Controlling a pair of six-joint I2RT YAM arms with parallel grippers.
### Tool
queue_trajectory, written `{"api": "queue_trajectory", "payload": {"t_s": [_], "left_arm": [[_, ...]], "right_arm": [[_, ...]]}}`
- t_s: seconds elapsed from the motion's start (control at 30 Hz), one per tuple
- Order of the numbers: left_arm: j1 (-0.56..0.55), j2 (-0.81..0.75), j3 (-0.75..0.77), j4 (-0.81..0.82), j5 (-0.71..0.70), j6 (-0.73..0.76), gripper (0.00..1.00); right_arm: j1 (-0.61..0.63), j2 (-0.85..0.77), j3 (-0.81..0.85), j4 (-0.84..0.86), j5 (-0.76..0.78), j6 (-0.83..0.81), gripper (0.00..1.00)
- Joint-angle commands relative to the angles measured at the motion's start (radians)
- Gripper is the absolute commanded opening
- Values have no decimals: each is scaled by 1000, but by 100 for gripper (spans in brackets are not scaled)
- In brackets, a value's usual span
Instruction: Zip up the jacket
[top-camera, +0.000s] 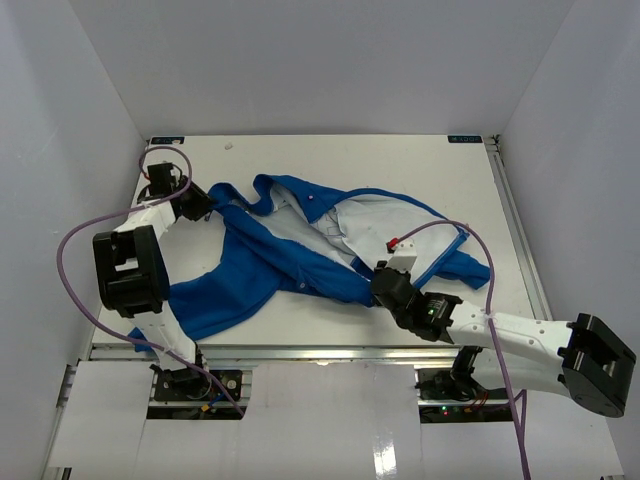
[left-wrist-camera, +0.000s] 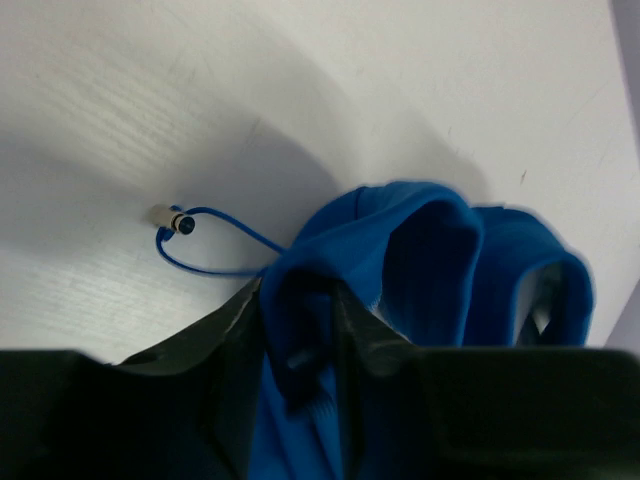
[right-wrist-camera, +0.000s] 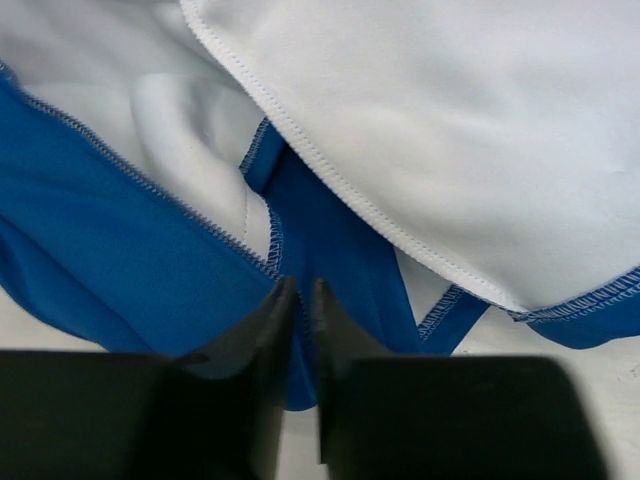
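The bright-blue jacket (top-camera: 290, 250) lies crumpled across the middle of the white table, its pale lining (top-camera: 385, 225) turned up on the right half. My left gripper (top-camera: 203, 207) is at the jacket's far left end and is partly open around a fold of blue fabric (left-wrist-camera: 305, 330). A thin blue drawstring with a small toggle (left-wrist-camera: 172, 220) trails from that fold onto the table. My right gripper (top-camera: 385, 283) is at the jacket's near edge and is shut on blue fabric (right-wrist-camera: 335, 250) beside the zipper teeth (right-wrist-camera: 150, 180); the pale lining (right-wrist-camera: 450, 130) shows above.
The table (top-camera: 350, 155) is boxed in by white walls on the left, back and right. A metal rail (top-camera: 515, 220) runs along its right edge. Purple cables (top-camera: 75, 240) loop off both arms.
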Motion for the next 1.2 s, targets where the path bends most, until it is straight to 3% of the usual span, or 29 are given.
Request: {"api": "queue_trajectory", "payload": {"t_s": [0.0, 0.13, 0.23, 0.3, 0.5, 0.7, 0.93, 1.17], "left_arm": [[-16, -71, 107, 69, 41, 65, 53], [-61, -136, 165, -128, -112, 120, 55], [-92, -262, 117, -209, -271, 114, 56], [-91, -319, 44, -211, -285, 103, 58], [-95, -487, -117, -217, -205, 115, 58], [-86, -518, -202, -218, -225, 131, 59], [-56, -482, -274, -166, -68, 51, 59], [-26, -501, -321, -204, -89, 75, 59]], "right_arm": [[-16, -29, 28, 10, 45, -49, 37], [-16, -88, 53, -33, -4, -93, 56], [-18, -133, 74, -81, -12, -89, 59], [-17, -161, 65, -89, -14, -95, 60], [-16, -180, 67, -53, -131, -147, 61], [66, -4, 129, 85, -367, -387, 62], [233, 215, 223, 168, -365, -564, 60], [320, 317, 239, 239, -399, -625, 62]]}}
